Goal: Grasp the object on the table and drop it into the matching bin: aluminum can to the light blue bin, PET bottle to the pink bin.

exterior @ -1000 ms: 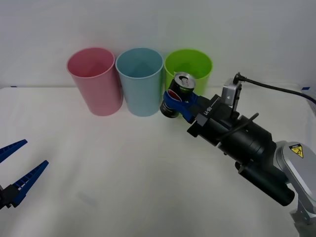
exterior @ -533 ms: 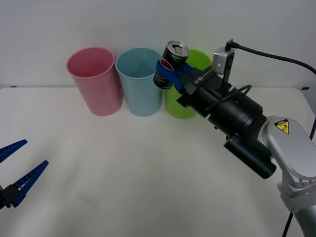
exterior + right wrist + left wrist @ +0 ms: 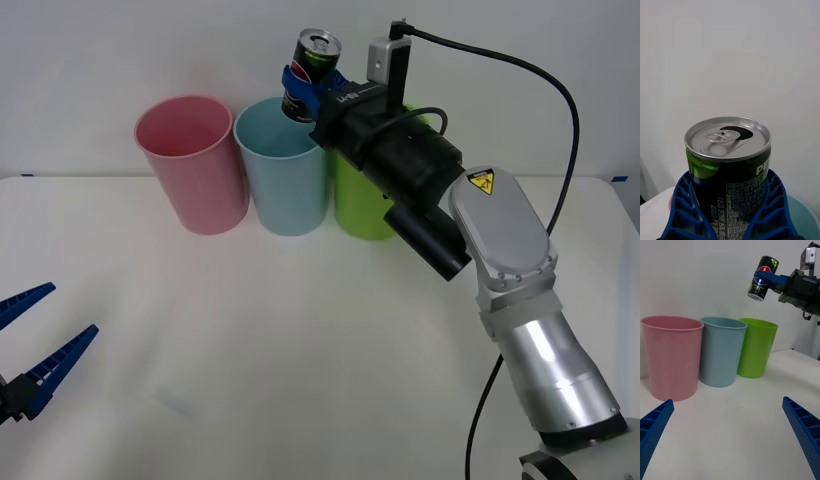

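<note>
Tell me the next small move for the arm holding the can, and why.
Probably carry the aluminum can a little further over the light blue bin, then release. The right gripper is shut on it, raised above the bins, but in the left wrist view the can hangs nearer the lime green cup than the blue opening. The left gripper waits open, well above the table, at its left.

cups: 3 (image 3: 287, 180) | cans: 1 (image 3: 312, 62) | hands: 2 (image 3: 300, 85)
</note>
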`<control>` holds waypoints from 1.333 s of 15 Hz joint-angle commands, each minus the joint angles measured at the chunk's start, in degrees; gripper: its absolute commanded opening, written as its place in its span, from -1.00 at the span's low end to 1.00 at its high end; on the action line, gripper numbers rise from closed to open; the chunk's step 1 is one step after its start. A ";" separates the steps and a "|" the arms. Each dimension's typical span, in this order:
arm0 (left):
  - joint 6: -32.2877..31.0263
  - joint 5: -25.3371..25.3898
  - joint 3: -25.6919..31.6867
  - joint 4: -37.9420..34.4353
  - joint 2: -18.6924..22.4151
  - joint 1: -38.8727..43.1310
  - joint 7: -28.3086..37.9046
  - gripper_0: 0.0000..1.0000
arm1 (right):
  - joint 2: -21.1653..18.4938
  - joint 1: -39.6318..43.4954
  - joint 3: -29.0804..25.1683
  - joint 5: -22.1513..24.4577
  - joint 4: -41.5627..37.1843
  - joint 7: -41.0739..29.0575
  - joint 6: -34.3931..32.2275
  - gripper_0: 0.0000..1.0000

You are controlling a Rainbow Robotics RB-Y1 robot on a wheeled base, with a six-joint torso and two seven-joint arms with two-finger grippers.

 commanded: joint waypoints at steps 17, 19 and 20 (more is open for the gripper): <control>0.00 0.00 0.00 0.00 0.00 0.00 0.00 1.00 | 5.94 -16.59 -0.85 4.08 26.81 5.29 16.51 -1.00; 0.00 0.00 0.00 0.00 0.00 0.00 0.00 1.00 | 5.94 -16.59 -0.50 4.00 26.90 5.29 16.42 -1.00; 0.00 0.00 0.00 0.00 0.00 0.00 0.00 1.00 | 5.94 -16.59 -0.23 3.82 26.90 5.20 16.51 -1.00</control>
